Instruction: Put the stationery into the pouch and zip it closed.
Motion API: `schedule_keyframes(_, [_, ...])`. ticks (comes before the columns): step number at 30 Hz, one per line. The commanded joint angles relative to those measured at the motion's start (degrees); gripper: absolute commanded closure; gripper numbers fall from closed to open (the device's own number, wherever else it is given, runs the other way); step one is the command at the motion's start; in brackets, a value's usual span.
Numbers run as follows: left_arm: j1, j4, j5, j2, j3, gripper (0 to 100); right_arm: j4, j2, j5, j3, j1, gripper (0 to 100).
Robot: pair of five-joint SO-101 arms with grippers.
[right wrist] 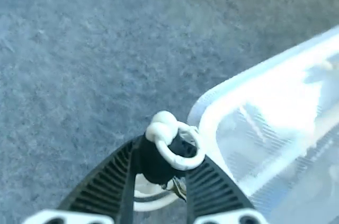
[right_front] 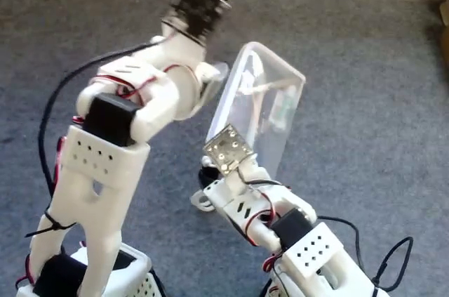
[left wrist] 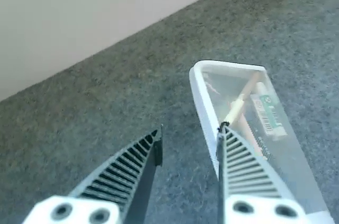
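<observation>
The translucent pouch [right_front: 261, 97] lies on the grey carpet with a pencil [left wrist: 241, 102] and a green-labelled white stick [left wrist: 267, 114] inside. My left gripper [left wrist: 189, 136] is open above the pouch's [left wrist: 254, 144] long edge, with one finger over that edge and the other over carpet. In the high view it sits at the pouch's left side [right_front: 212, 81]. My right gripper [right wrist: 164, 155] is shut on the zipper pull [right wrist: 170, 142], a black tab with a white ring, at the pouch's [right wrist: 275, 128] near corner. The high view shows the white ring [right_front: 203, 201] beside this gripper [right_front: 208, 183].
Grey carpet [right_front: 365, 51] surrounds the pouch, with open floor to the right and far side. A pale wall [left wrist: 79, 17] runs along the far edge. Cables [right_front: 382, 269] trail by the right arm's base.
</observation>
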State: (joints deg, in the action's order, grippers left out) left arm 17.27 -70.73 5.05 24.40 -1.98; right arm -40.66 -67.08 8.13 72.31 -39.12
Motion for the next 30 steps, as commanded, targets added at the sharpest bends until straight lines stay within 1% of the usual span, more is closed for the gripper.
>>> schedule_keyframes(1, [-4.4,-1.6,-3.9,1.0,-2.4,83,-6.6,-4.9,0.5,-8.4,2.2,99.2])
schedule_keyframes(7, [-6.4,-7.6,-4.7,1.0,-2.9,83,-23.3,-11.2,9.9,-15.3,2.0,99.2])
schedule_keyframes(10, [-7.4,-10.3,-4.7,1.0,-2.9,83,-30.9,-11.2,12.7,-19.6,2.2,99.2])
schedule_keyframes(17, [-7.0,-15.6,-4.8,1.0,-2.9,82,-47.7,-11.3,19.0,-32.7,2.2,99.2])
schedule_keyframes(21, [-6.9,-17.9,-5.7,1.0,-2.9,83,-54.2,-11.6,20.6,-36.9,2.2,99.2])
schedule_keyframes(24, [-6.9,-18.5,-11.9,1.0,-3.4,82,-57.7,-11.6,20.6,-38.9,2.2,99.2])
schedule_keyframes(26, [-6.6,-19.9,-15.4,1.0,-4.5,82,-59.9,-11.6,21.9,-40.2,2.2,99.2])
schedule_keyframes(28, [-4.2,-21.4,-17.4,1.0,-5.7,82,-60.4,-11.7,22.7,-41.5,2.4,99.2])
schedule_keyframes(30, [-0.8,-22.9,-17.8,1.0,-6.5,82,-60.4,-11.7,23.0,-42.2,5.1,99.3])
